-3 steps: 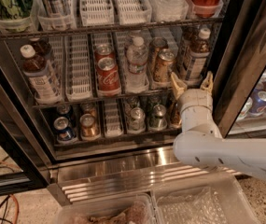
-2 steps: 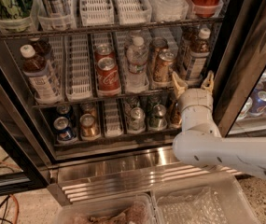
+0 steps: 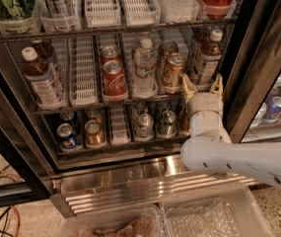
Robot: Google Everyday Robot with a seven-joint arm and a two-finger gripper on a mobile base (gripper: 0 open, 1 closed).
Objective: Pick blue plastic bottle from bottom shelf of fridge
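The fridge [image 3: 258, 58] stands open. Its middle shelf [image 3: 86, 104] is a wire rack with white slotted dividers. On it stand two plastic bottles with white caps and dark liquid, one at the right end [image 3: 206, 58] and one at the left end [image 3: 41, 78]. My gripper [image 3: 202, 86] is open at the shelf's right end, just in front of and below the right bottle. Its tan fingertips [image 3: 188, 87] stand to either side of the bottle's base without closing on it.
A clear water bottle [image 3: 145, 68], a red cola can [image 3: 114, 78] and a gold can [image 3: 172, 70] share that shelf. Small cans [image 3: 68, 135] fill the lower rack. The ribbed steel base [image 3: 120, 177] and clear bins [image 3: 214, 216] lie below. The door frame is close on the right.
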